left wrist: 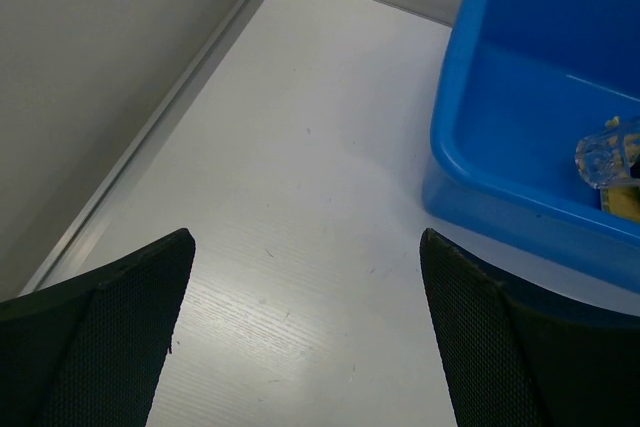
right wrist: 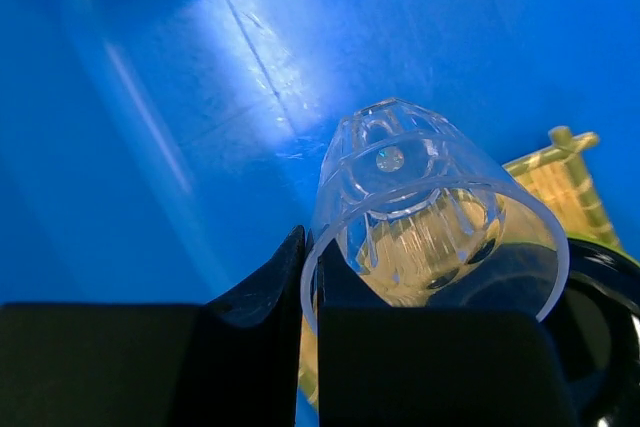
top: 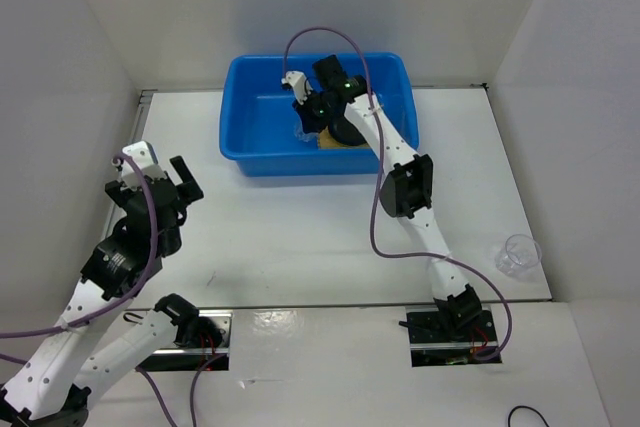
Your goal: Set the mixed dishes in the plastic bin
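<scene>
Right wrist view: the right gripper (right wrist: 310,265) has its fingers pinched tight on the rim wall of a small clear ribbed plastic cup (right wrist: 430,217). The cup is tipped on its side, base pointing away from the camera.
Where the cup is: already inside the big bright blue rectangular plastic bin (right wrist: 150,97), just beside the tan woven bamboo mat (right wrist: 565,182) and the small black round dish (right wrist: 600,347).
Left gripper (left wrist: 305,239): wide open with nothing in it, hanging over the white table (left wrist: 300,147) outside the bin's corner.
Worry 1: that's a thin, slick rim to hold by, so imo the cup could twist or pop free on its own.
Worry 2: let go at this tilt, it'll probably roll or clack onto the black dish. A cup this light might also cling to a finger pad and get dragged back up.
Worry 3: a second clear cup (top: 518,255) sits on the table far right, near the wall. A sloppy reach could tip it or shove it away.
Can't tell: whether the held cup touches the bin floor or hangs above it.
Hidden: in the top view the right arm covers most of what's in the bin.
Small lime-green round plate: honestly can't find it. Maybe there's a green sliver by the black dish, but I'm not sure.
</scene>
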